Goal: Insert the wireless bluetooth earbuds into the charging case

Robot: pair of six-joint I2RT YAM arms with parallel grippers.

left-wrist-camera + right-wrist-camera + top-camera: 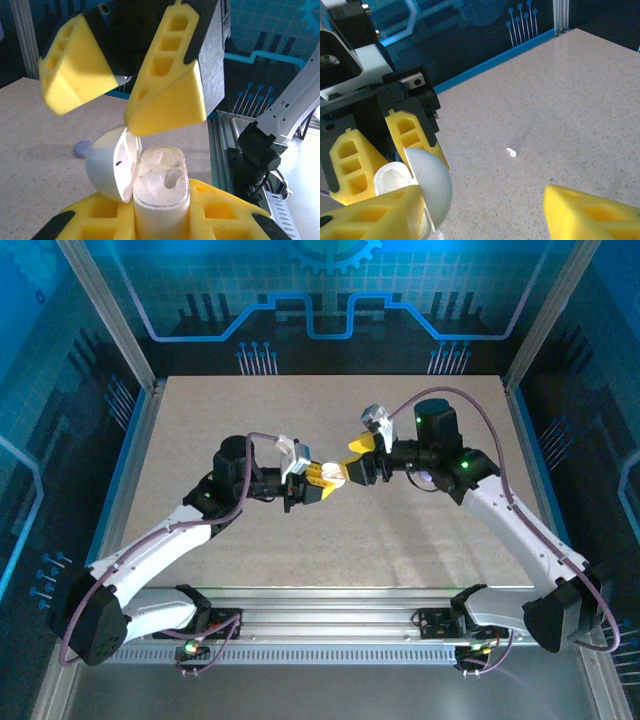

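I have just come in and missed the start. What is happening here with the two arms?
The left gripper is shut on the body of a white charging case, whose lid is open. The right gripper is open just above it, with one finger at the lid. One tiny white earbud lies on the table, apart from both grippers.

Robot lab cell: aluminium frame posts (108,315) and blue circuit-print panels (200,280) are enclosing a speckled worktop (330,540), left arm (160,540) and right arm (520,530) sitting bolted on a front rail (330,625)
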